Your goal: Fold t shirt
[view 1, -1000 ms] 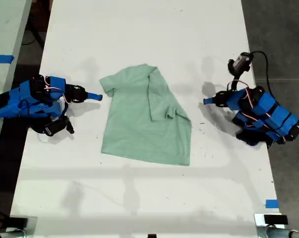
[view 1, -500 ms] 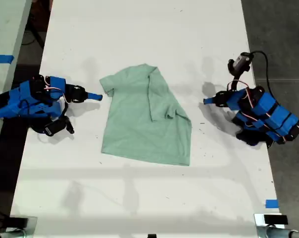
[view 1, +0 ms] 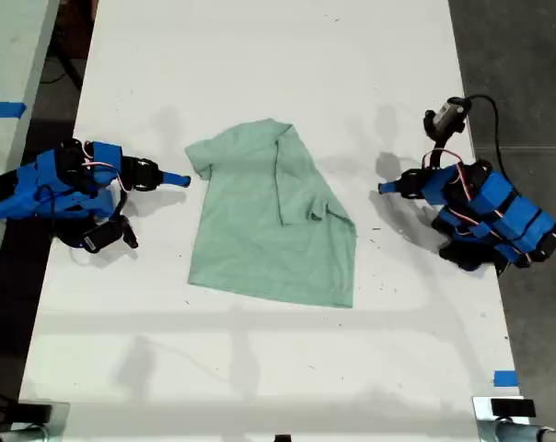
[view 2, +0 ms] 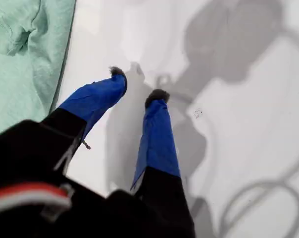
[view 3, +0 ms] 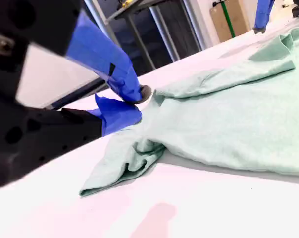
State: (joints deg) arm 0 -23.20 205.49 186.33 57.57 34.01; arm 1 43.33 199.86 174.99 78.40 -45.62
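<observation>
Hem first: the t shirt lies flat mid-table, its hem nearest, and the sleeve on the exterior view's right is already folded in over the body. Just beyond the hem line, my first gripper hovers over bare table at that view's right, jaws parted and empty. My second gripper sits beside the unfolded sleeve at that view's left, jaws almost closed on nothing. Judging by this, the left sleeve comes next: open, pinch its edge, carry it inward.
</observation>
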